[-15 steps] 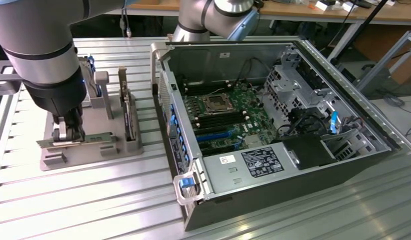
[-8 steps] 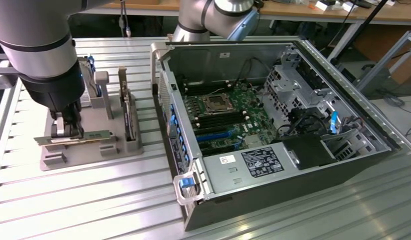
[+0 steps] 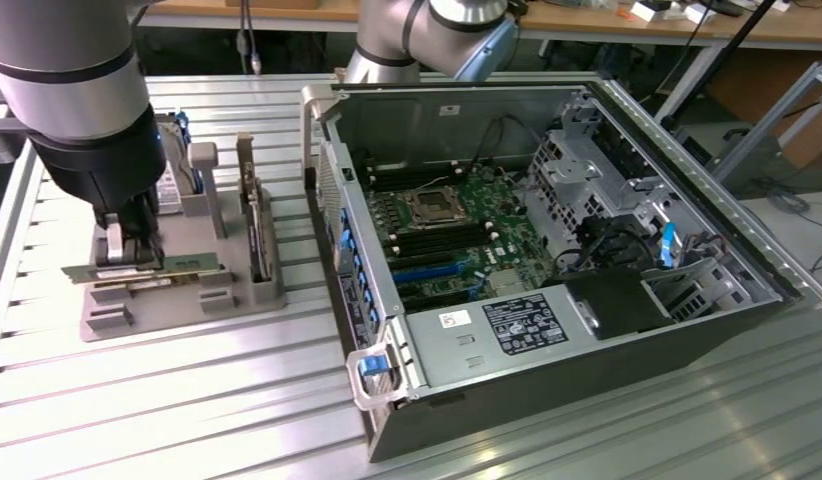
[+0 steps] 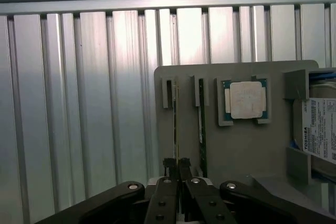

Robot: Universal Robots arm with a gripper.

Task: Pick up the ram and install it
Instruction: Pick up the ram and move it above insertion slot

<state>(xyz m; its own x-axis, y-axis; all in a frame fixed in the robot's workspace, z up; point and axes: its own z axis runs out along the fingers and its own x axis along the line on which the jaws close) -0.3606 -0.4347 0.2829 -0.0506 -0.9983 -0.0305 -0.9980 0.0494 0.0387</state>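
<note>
ram (image 4: 201, 129): two sticks, one in the gripper, one in a narrow slot
processor chip (image 4: 245, 99): one
hard drive (image 4: 320, 129): one
holder (image 4: 252, 150): one, grey
computer case (image 3: 678, 330): one, open
motherboard (image 3: 451, 245): one, inside the case
processor socket (image 3: 429, 208): one
power supply (image 3: 518, 325): one
gripper (image 4: 177, 162): one
counter (image 4: 79, 103): one

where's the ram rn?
On the exterior view's left, at the gray fixture beside the open case: the ram stands on edge, gripped by the shut tool, with the CPU on the same fixture.
</note>
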